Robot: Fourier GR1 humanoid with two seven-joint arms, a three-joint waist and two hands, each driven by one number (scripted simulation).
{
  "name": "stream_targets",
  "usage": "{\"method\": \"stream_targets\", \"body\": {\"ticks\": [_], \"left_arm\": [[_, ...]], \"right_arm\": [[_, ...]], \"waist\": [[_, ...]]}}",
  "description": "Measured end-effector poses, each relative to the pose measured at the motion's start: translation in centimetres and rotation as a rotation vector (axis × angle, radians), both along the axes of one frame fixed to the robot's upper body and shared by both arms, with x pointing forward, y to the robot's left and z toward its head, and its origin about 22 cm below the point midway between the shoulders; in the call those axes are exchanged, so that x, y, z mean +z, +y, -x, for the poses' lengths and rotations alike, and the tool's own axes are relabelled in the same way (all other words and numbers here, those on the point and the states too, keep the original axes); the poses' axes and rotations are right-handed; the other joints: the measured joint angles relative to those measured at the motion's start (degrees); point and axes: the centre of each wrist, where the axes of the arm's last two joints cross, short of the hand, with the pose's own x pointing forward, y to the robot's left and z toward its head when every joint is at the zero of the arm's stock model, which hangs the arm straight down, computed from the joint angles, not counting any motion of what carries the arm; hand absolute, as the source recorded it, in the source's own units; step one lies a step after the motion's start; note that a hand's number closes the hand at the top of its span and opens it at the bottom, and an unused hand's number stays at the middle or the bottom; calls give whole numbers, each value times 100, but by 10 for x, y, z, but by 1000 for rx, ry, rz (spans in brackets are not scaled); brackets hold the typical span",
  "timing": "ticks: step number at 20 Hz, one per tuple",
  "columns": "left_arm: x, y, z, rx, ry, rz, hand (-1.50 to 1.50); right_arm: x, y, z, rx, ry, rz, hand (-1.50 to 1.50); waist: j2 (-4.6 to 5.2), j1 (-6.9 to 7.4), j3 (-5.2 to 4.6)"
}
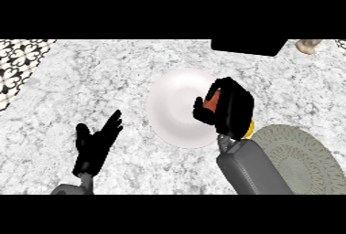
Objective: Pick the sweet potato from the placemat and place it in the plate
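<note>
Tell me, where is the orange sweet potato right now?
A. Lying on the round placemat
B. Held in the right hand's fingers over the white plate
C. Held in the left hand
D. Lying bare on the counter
B: the right hand has its fingers curled round the orange sweet potato above the white plate; the left hand is open and holds nothing.

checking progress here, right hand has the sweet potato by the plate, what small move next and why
Probably ease the right hand a little further left over the plate, then lower it. Its fingers are curled round the orange sweet potato, which sits only above the plate's right edge, not its middle. The left hand rests open at the lower left.
</note>
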Motion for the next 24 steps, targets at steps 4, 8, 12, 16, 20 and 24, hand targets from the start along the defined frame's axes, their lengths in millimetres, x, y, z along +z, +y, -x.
{"method": "stream_targets", "body": {"ticks": [4,8,12,16,20,24], "left_arm": [[1,-3,-3,-15,-5,2,0],[1,-4,-5,-19,-5,4,0],[0,-5,-5,-14,-4,5,0],[-2,-2,-5,4,-2,5,0],[-2,2,-5,15,-1,4,0],[-1,-1,-6,30,-8,11,0]], "right_arm": [[12,13,-7,-89,-81,-15,150],[21,22,-11,-124,-178,4,150],[19,24,-17,-174,-234,59,150],[15,22,-24,-241,-281,125,150],[10,16,-30,-306,-318,169,150],[2,10,-33,-347,-339,193,150]], "waist": [[24,36,11],[45,30,23],[56,-28,30],[60,-124,37],[74,-188,48],[83,-255,58]]}}
